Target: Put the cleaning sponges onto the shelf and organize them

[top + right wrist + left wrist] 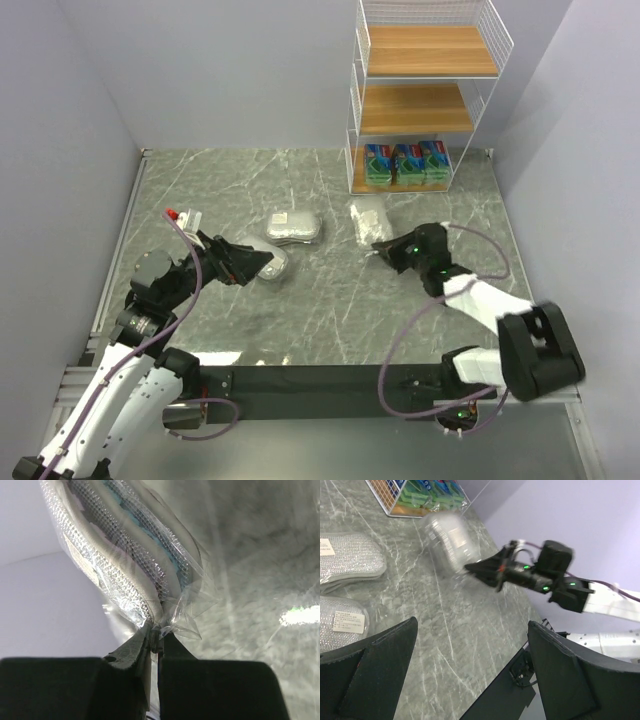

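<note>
The left arm [150,300] bends up from its base and reaches to the right, its hand [260,260] held high with the fingers spread wide. The right arm [480,300] stretches forward and left, its hand [380,246] pinched tight on the wrap edge of a silvery sponge pack [368,220].

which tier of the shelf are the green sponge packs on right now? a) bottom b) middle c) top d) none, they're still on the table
a: the green sponge packs stand in a row on the bottom tier of the shelf, and the two tiers above them show only bare wood.
</note>
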